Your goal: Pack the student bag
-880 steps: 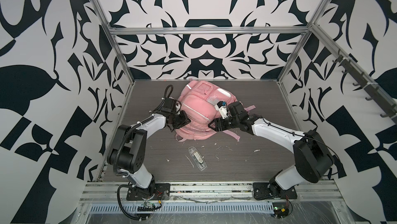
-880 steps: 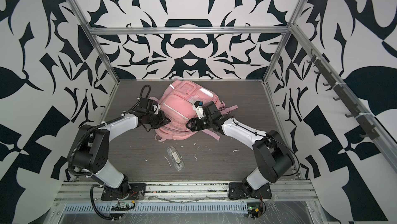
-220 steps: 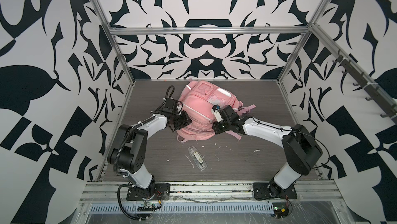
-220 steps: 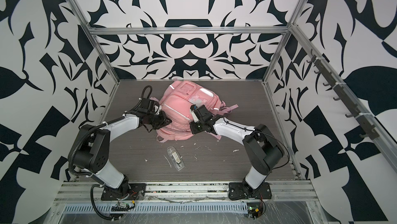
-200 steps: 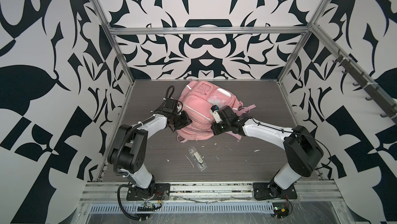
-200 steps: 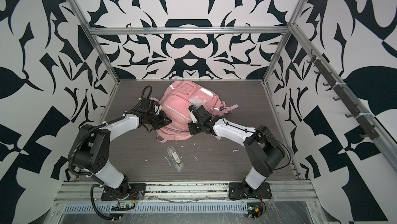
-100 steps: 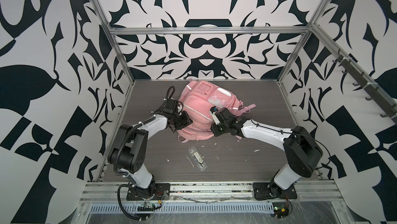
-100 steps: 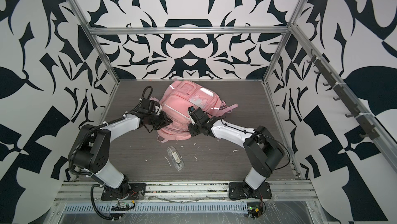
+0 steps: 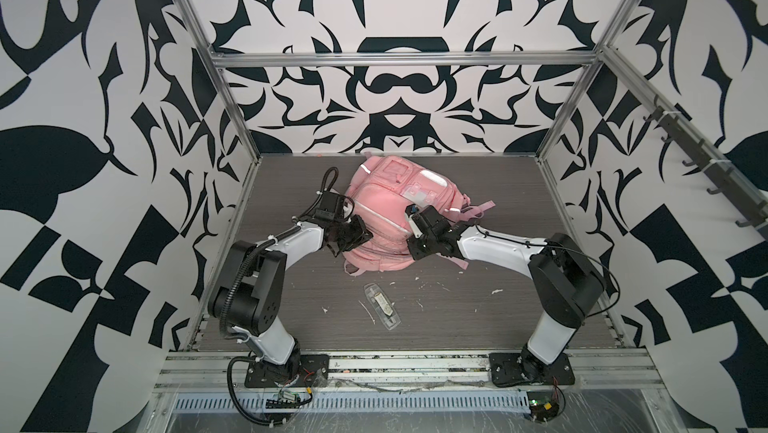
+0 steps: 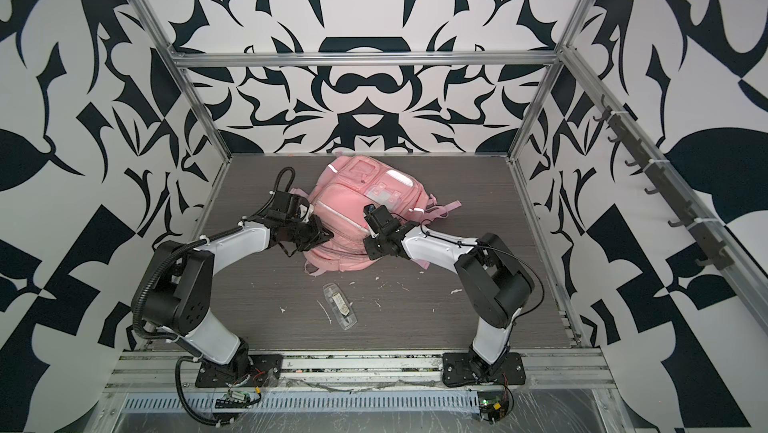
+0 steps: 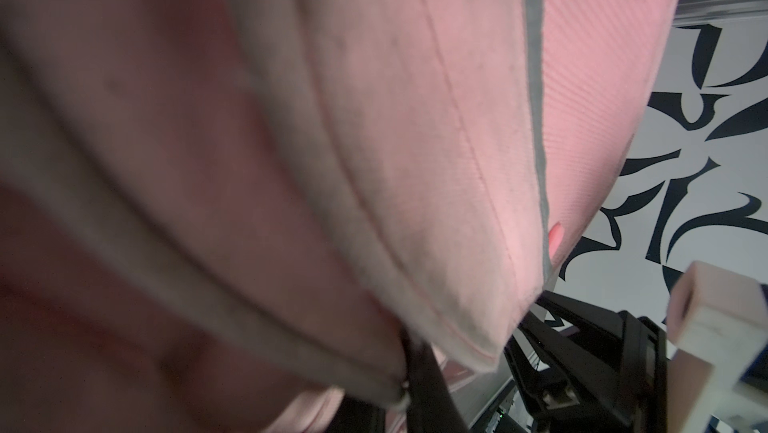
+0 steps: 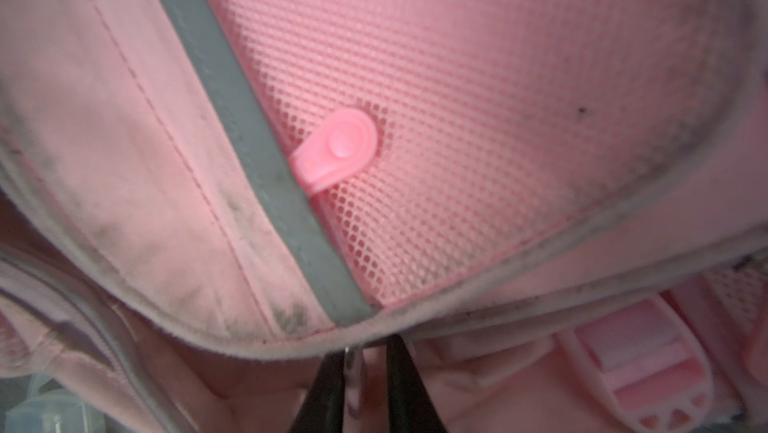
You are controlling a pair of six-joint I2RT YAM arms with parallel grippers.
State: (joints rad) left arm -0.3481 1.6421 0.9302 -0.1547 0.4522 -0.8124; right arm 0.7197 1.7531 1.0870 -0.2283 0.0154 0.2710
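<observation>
the bag (image 9: 388, 206) (image 10: 353, 206) lies on its back at the far middle of the table (image 9: 498, 314), pockets up, in both top views, with a strap (image 9: 482, 207) trailing out to its right. its near end bulges between the two arms. the left gripper (image 9: 360, 236) presses into the bag's left flank; in the left wrist view one black finger (image 11: 419, 368) runs up under a fold at the zip seam, and we take the jaws as closed down on that edge of the bag. the right gripper (image 9: 412, 247) (image 12: 365, 352) sits at the bag's near right side. in the right wrist view its two fingertips stand a narrow gap apart with a zip pull (image 12: 355, 372) between them, but we cannot tell whether they clamp it. above them we see pink mesh (image 12: 498, 119), a grey strip (image 12: 257, 152) and a small pink tab (image 12: 338, 148), and off to one side a pink buckle (image 12: 636, 364). nearer the front of the table, apart from the bag, lies a clear case (image 9: 380, 301) among white scraps (image 9: 428, 285).
</observation>
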